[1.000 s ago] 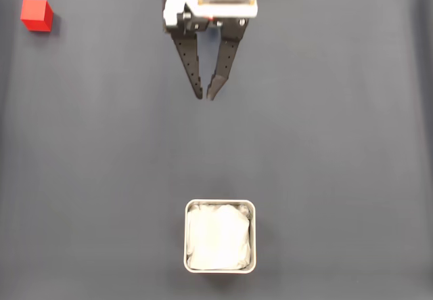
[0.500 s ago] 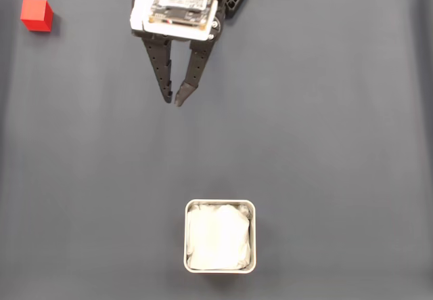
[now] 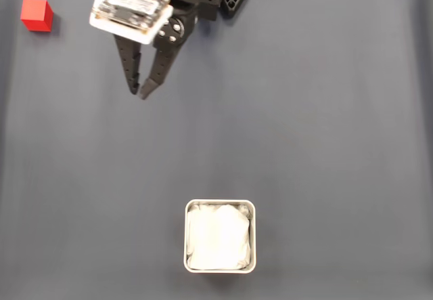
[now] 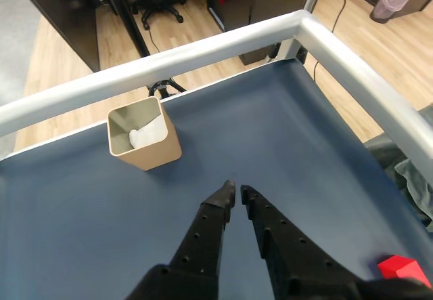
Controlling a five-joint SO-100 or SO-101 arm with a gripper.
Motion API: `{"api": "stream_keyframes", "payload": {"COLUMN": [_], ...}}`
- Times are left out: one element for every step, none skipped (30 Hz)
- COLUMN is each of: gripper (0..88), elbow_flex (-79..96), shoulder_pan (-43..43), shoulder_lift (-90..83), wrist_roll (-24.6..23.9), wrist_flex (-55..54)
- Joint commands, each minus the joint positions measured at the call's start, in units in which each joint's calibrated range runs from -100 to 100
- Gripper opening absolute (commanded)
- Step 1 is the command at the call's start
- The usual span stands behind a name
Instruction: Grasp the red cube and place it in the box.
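One red cube (image 3: 36, 15) sits at the upper left corner of the fixed view on a dark blue-grey mat (image 3: 325, 131), its faces matte and plain, its edges crisp. In the wrist view the same cube (image 4: 404, 270) shows as a bright red corner at the lower right edge, partly cut off by the gripper body.

One box (image 3: 220, 236) lies near the bottom centre of the fixed view, well apart from the cube: a square tin with rounded corners, a pale silvery rim and a white, crumpled lining inside. Seen from the wrist camera, the box (image 4: 144, 133) looks beige with tapering walls, and a bit of the white lining shows at its bottom; the colour there may be a trick of the light.

The gripper (image 3: 139, 93) hangs over the mat at the upper left of centre, between cube and box but much nearer the cube. Its two black fingers (image 3: 128, 66) are long, tapered and pierced with rows of small holes. They stand nearly together, tips separated by only a thin sliver, and grasp nothing. The wrist view shows the gripper (image 4: 236, 193) the same way, tips almost meeting over bare mat.

A white-edged plate (image 3: 130, 11) sits atop the wrist. A smooth pale rail (image 4: 203, 53) borders the table's far edge and right side.
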Motion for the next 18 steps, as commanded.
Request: {"api": "stream_keyframes", "payload": {"gripper": [0.0, 0.0, 0.0, 0.0, 0.0, 0.0, 0.0, 0.0, 0.0, 0.0, 0.0, 0.0, 0.0, 0.0, 0.0, 0.0, 0.0, 0.0], "elbow_flex": [-2.69, -2.69, -2.69, -2.69, -2.69, -2.69, -2.60, -2.60, -2.60, -2.60, -2.60, -2.60, -2.60, -2.51, -2.51, -2.42, -2.33, -2.15], "shoulder_pan": [2.60, 3.24, 3.88, 4.45, 5.09, 5.66, 6.30, 6.94, 7.57, 8.28, 8.92, 9.63, 10.34, 11.05, 11.84, 12.55, 13.33, 14.11], "shoulder_lift": [0.40, 0.58, 0.66, 0.66, 0.75, 0.75, 0.75, 0.84, 0.84, 0.92, 0.92, 0.92, 0.92, 0.92, 0.84, 0.84, 0.75, 0.66], "wrist_roll": [-0.54, -0.59, -0.63, -0.73, -0.83, -0.88, -0.93, -1.03, -1.12, -1.22, -1.32, -1.42, -1.51, -1.56, -1.61, -1.66, -1.71, -1.71], "wrist_flex": [0.18, 0.18, 0.18, 0.18, 0.26, 0.26, 0.26, 0.26, 0.26, 0.26, 0.26, 0.26, 0.26, 0.26, 0.26, 0.42, 0.58, 0.83]}}
